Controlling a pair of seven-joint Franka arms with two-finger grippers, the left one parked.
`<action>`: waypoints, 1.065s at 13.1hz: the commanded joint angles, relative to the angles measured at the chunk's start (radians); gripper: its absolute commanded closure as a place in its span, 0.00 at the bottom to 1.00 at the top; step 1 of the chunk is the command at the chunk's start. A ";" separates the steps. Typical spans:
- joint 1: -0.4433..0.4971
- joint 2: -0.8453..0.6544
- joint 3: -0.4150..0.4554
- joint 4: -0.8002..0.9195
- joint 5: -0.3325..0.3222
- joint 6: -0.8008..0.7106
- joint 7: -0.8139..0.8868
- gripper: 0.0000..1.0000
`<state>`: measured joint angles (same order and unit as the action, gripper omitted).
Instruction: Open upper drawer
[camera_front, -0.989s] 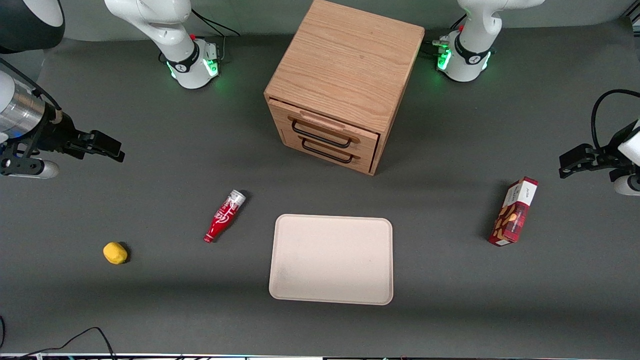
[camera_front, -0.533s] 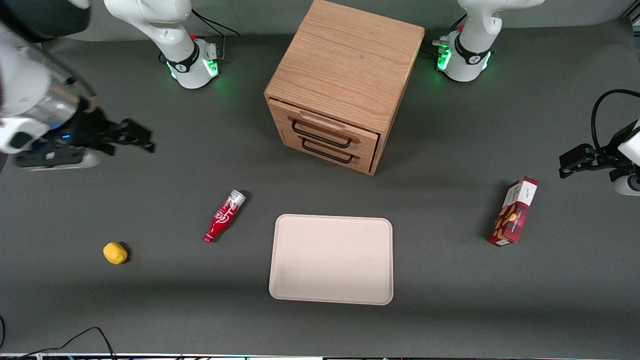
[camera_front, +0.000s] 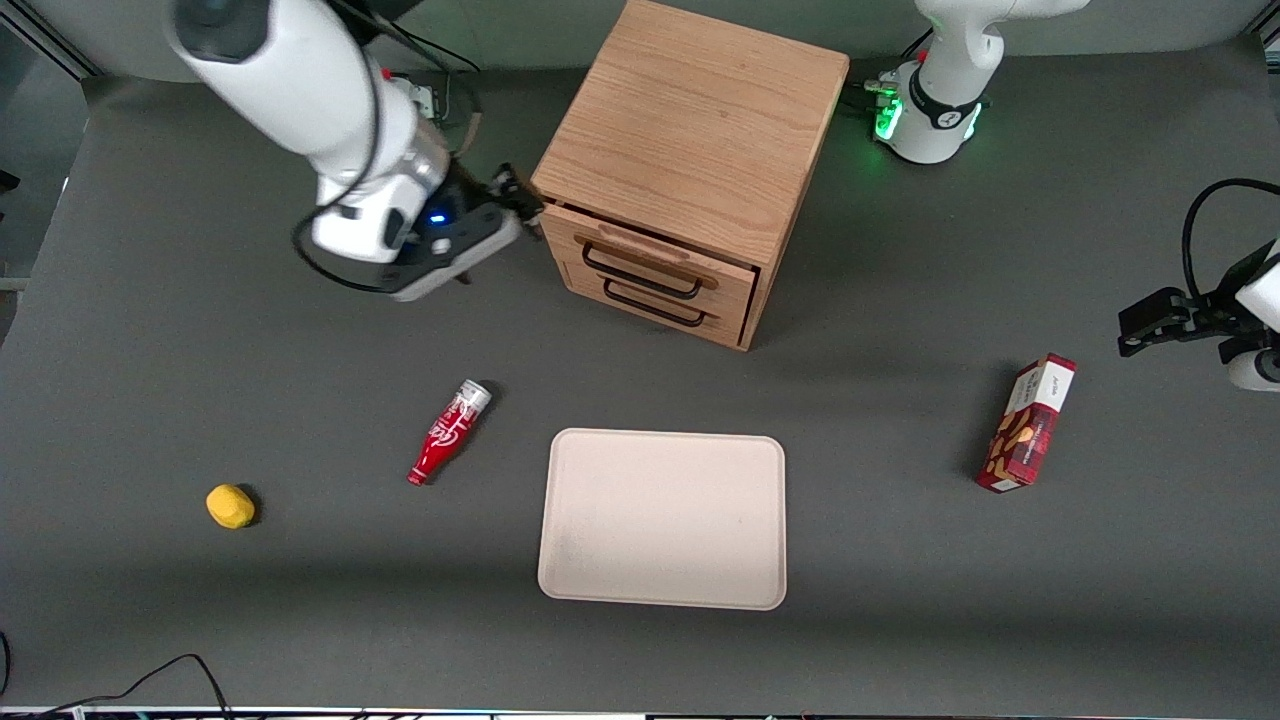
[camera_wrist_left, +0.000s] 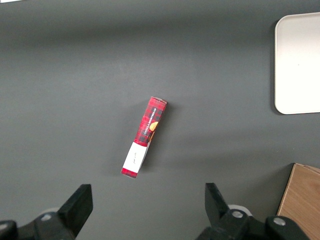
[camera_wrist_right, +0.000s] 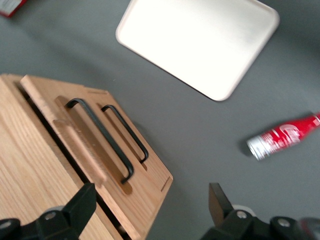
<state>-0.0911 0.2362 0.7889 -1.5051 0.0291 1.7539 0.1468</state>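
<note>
Gripper (camera_front: 518, 196) hung in the air beside the cabinet's (camera_front: 700, 130) top front corner, toward the working arm's end of the table. Fingers (camera_wrist_right: 82, 205) stood wide apart, holding nothing. Upper drawer (camera_front: 648, 262) sat in the cabinet front, topmost of two, its face slightly proud of the carcass. Its black wire handle (camera_front: 641, 274) lay near the gripper, not touched. Nearer the front camera: red bottle (camera_front: 448, 432) on its side, cream tray (camera_front: 664, 519).
</note>
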 joint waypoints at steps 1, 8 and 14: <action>-0.006 0.144 0.131 0.039 -0.128 0.028 -0.044 0.00; 0.067 0.296 0.191 0.014 -0.255 0.076 -0.079 0.00; 0.065 0.325 0.191 -0.043 -0.317 0.156 -0.119 0.00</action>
<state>-0.0215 0.5426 0.9666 -1.5340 -0.2535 1.8883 0.0506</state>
